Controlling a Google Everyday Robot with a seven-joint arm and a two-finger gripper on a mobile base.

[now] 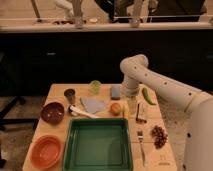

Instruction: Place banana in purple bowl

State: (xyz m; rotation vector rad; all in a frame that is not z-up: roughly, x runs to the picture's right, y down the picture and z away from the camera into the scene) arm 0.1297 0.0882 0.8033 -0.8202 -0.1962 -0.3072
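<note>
The purple bowl (52, 112) sits at the table's left edge, dark and glossy inside, with nothing in it. My gripper (132, 109) hangs from the white arm (150, 75), pointing down at the table just right of the round orange fruit (116, 108). It stands open. A slender pale yellow shape right under it looks like the banana (132, 103), largely covered by the gripper. Whether the fingers touch it I cannot tell. The bowl lies far to the gripper's left.
A green tray (97, 145) fills the front middle, with an orange bowl (46, 151) to its left. Also on the table: dark cup (70, 95), green cup (95, 86), grey cloth (93, 105), white utensil (82, 112), blue sponge (116, 91), green vegetable (148, 96), dark bar (141, 113), grapes (159, 136), fork (141, 142).
</note>
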